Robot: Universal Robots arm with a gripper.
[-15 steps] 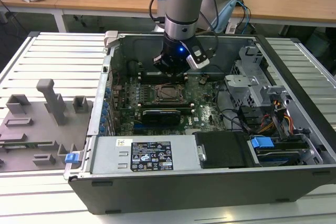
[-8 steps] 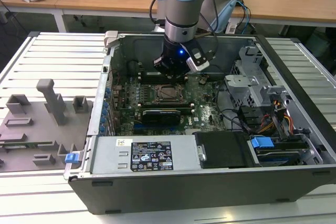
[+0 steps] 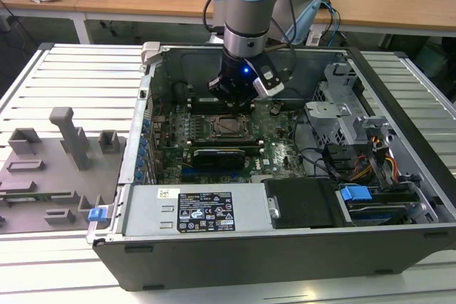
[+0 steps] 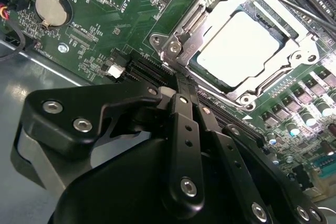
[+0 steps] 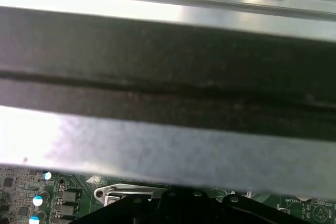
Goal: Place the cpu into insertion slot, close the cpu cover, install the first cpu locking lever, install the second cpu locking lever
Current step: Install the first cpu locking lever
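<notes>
The gripper point(image 4: 181, 85) hangs inside the open computer case point(image 3: 399, 83), low over the motherboard point(image 3: 281, 151); in the second wrist view its black fingers point(image 4: 184, 124) lie pressed together with no gap showing and nothing between them, their tips just short of a corner of the insertion slot point(image 4: 181, 51). In that view the cpu point(image 4: 241, 45) lies flat in the slot at about one o'clock from the fingertips, its pale top bare, with the cpu cover point(image 4: 286, 74) folded down around it as a silver frame. In the exterior view the slot sits at six o'clock, just below the gripper point(image 3: 234, 94), and a grey fixture tray point(image 3: 43, 176) lies well apart at nine o'clock.
</notes>
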